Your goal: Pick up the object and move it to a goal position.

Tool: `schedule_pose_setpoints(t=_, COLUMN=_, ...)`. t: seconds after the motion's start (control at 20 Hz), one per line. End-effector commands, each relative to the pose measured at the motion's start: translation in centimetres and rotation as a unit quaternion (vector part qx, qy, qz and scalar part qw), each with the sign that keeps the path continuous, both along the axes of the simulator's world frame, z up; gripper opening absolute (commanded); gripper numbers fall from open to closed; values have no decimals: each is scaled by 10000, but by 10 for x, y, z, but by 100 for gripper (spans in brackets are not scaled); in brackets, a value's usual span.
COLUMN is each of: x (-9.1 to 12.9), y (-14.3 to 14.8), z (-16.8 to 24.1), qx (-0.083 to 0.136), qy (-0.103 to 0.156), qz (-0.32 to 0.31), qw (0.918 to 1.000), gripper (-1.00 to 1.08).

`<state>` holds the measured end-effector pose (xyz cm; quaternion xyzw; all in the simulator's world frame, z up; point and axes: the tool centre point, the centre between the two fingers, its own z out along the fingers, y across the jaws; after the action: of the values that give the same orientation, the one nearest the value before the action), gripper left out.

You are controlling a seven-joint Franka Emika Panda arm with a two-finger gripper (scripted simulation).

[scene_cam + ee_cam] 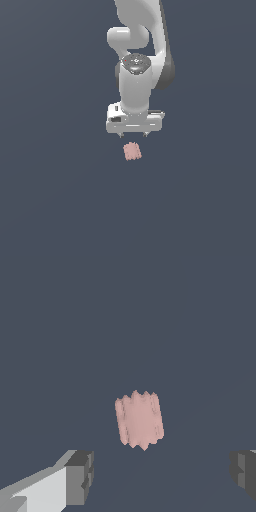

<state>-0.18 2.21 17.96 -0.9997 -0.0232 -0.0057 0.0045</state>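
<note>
The object (132, 151) is a small pale pink block, roughly square in outline, with bumpy, ridged edges that give it a scalloped look along two opposite sides. Faint lengthwise grooves run across its face (clearest in the wrist view, where the block (139, 419) sits slightly tilted rather than square to the frame). Its colour is even and matte. It carries no print, label or brand mark, and no readable writing shows on the arm either.

Taking the gripper (133, 134) as the landmark: the block lies on the dark grey-blue surface (55, 190) just below it in the exterior view, clear of the fingertips and not touched by them. It is narrower than the white gripper body above it.

In the wrist view the gripper (162, 473) has its jaws spread wide, one dark finger pad (81, 476) at each side with the block between and beyond them. Nothing is held.
</note>
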Motion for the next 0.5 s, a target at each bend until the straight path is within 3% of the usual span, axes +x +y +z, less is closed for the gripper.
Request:
schedule_pose_setpoints(t=0.0, x=0, y=0, z=0, qx=0, qy=0, qz=0, qw=10000, gripper=100)
schedule_pose_setpoints(t=0.45, x=-6, y=-19, z=-4, qx=115, qy=114, qz=-269, qw=9995, gripper=100)
